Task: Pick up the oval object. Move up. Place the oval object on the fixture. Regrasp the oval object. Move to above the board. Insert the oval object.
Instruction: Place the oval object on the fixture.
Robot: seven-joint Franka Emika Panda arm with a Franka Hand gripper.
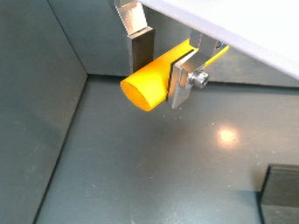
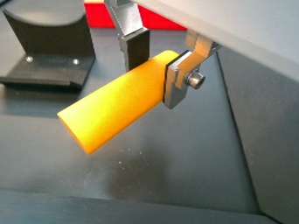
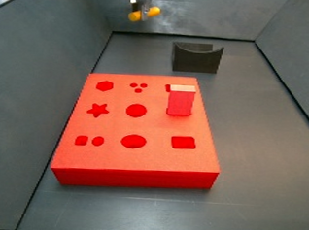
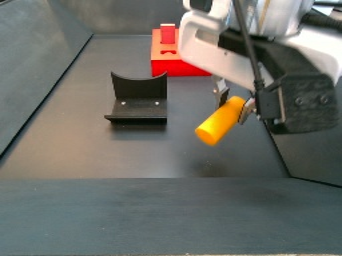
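The oval object (image 1: pixel 152 79) (image 2: pixel 117 109) is a yellow-orange peg held off the floor, lying roughly level, with one rounded end sticking out past the fingers. My gripper (image 1: pixel 162 63) (image 2: pixel 156 72) is shut on it near its other end, a pad against each side. In a side view the peg (image 4: pixel 221 120) hangs tilted to the right of the dark fixture (image 4: pixel 136 97), well apart from it. From the far side view the gripper and peg (image 3: pixel 140 14) sit at the far wall, behind and left of the fixture (image 3: pixel 196 57). The red board (image 3: pixel 137 135) lies by the left wall.
A small red upright block (image 3: pixel 181 99) stands on the board near its far right corner. Grey walls (image 3: pixel 57 44) enclose the dark floor on all sides. The fixture (image 2: pixel 52 44) and a strip of the board (image 2: pixel 47 13) show in a wrist view behind the fingers.
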